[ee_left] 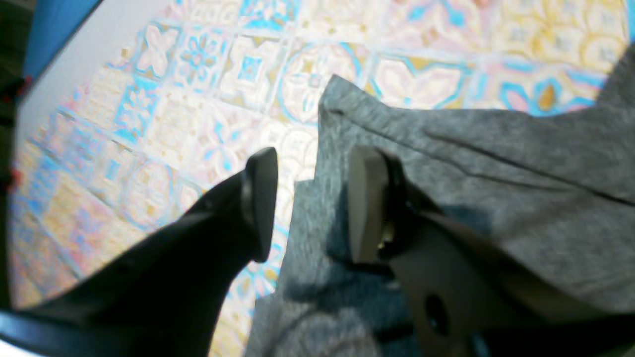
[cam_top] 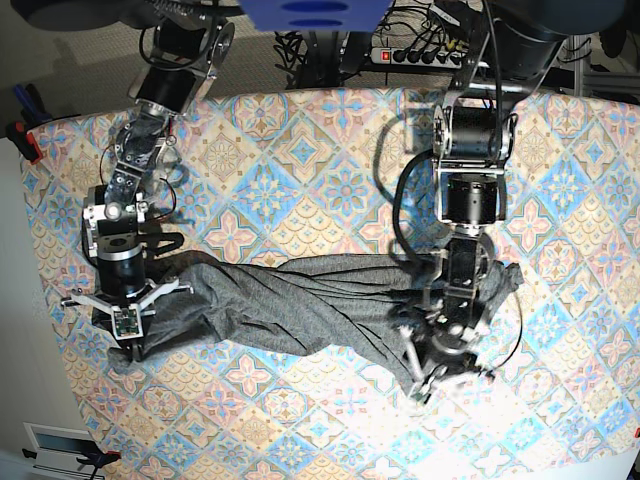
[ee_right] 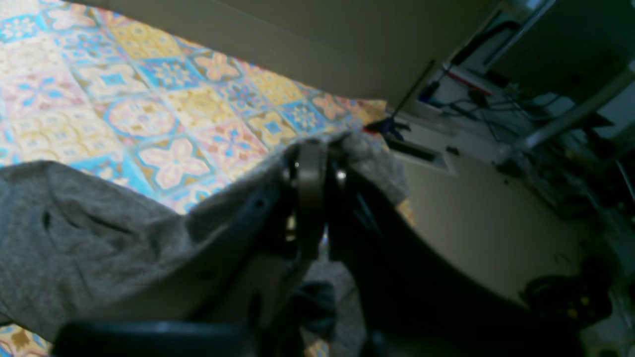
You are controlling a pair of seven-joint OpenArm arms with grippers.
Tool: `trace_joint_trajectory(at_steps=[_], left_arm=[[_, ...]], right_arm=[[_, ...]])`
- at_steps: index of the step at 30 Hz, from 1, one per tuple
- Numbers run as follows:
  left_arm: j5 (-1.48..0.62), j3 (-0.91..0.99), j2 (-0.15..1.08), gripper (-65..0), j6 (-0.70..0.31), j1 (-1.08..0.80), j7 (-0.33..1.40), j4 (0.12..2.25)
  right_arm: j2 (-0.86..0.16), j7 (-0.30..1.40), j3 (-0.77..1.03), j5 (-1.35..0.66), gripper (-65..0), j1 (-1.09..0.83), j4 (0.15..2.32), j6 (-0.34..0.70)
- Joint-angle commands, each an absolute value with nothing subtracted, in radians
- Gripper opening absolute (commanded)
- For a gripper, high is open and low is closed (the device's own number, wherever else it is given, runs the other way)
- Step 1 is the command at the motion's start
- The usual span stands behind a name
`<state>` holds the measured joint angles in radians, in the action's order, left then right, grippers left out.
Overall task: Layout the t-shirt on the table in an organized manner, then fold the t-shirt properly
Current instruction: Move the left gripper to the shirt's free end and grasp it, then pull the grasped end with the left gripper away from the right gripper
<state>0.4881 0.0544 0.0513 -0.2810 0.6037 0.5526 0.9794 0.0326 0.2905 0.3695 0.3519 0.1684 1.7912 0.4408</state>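
Fabric fills the near part of the left wrist view: the heathered dark-grey short-sleeved t-shirt (ee_left: 446, 163) of soft thin cloth, one hemmed corner of it lying flat on the table (ee_left: 208, 84) with its cloth of pastel blue, pink, peach and cream diamond tiles. Only this view shows the left gripper (ee_left: 310, 203) with its jaws parted to a moderate gap, the pale pad over the grey cloth, the dark one over bare tiles, and nothing pinched between them. The right wrist view gives what the others do not: the right gripper (ee_right: 317, 163) with its jaws pressed together, a bunch of the shirt's edge gathered at their tips and lifted clear of the tiles, the rest of the cloth sagging away to the view's left. Beyond it, past the table's edge, lie a pale floor (ee_right: 476, 218) and a tangle of dark cables (ee_right: 501, 106). From the base view the whole shirt shows as a long, rumpled band across the table's middle, nearer the front edge than the far one, stretched between the two grippers, with the arms themselves hiding the cloth at both ends. Farther back, past the table's far edge, stand the arm bases and a white power strip (cam_top: 425, 47) with cords.
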Motion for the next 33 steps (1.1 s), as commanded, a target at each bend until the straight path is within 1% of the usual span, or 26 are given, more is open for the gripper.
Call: trace_joint_trajectory(at_steps=[1,5,8,11,16,17,18,19,21,22,24,26,28,33], left_arm=[[0.496,0.058,0.062,-40.9,-0.280,0.634,0.529,0.955],[0.507,0.062,0.077,-40.9,-0.280,0.708,0.450,0.704],[0.498,0.064,0.114,-40.9,-0.274,0.757,0.383,0.552],[0.504,0.065,0.133,-40.9,-0.274,0.766,0.334,0.461],[0.553,0.019,0.136,-41.9,-0.295,0.757,0.331,0.354],[0.581,-0.007,0.136,-43.6,-0.315,0.756,0.331,0.331],[0.601,-0.027,0.136,-47.1,-0.346,0.742,0.331,0.311],[0.607,-0.025,0.136,-52.1,-0.363,0.722,0.331,0.308],[0.608,-0.004,0.136,-61.3,-0.394,0.688,0.335,0.331],[0.613,-0.001,0.136,-62.7,-0.409,0.667,0.360,0.341],[0.613,0.001,0.145,-60.2,-0.452,0.627,0.450,0.387],[0.615,0.001,0.166,-60.7,-0.507,0.541,0.524,0.495],[0.636,0.001,0.182,-61.5,-0.558,0.432,0.575,0.641],[0.754,0.007,0.217,-61.2,-0.685,0.127,0.664,1.056]], right_arm=[[0.025,0.263,0.369,0.340,-65.0,0.191,1.807,0.432],[0.025,0.263,0.369,0.340,-65.0,0.191,1.807,0.432],[0.025,0.262,0.369,0.340,-65.0,0.191,1.807,0.432],[0.025,0.262,0.369,0.340,-65.0,0.191,1.807,0.432],[0.025,0.259,0.369,0.340,-65.0,0.191,1.807,0.432],[0.025,0.259,0.369,0.340,-65.0,0.191,1.807,0.432],[0.025,0.259,0.369,0.340,-65.0,0.191,1.807,0.432],[0.025,0.259,0.369,0.340,-65.0,0.191,1.807,0.432],[0.025,0.259,0.369,0.340,-65.0,0.191,1.807,0.432],[0.025,0.259,0.369,0.340,-65.0,0.191,1.808,0.432],[0.025,0.259,0.369,0.340,-65.0,0.191,1.808,0.432],[0.025,0.259,0.372,0.340,-65.0,0.191,1.811,0.432],[0.025,0.259,0.389,0.340,-65.0,0.191,1.811,0.432],[0.025,0.259,0.395,0.340,-65.0,0.191,1.811,0.432]])
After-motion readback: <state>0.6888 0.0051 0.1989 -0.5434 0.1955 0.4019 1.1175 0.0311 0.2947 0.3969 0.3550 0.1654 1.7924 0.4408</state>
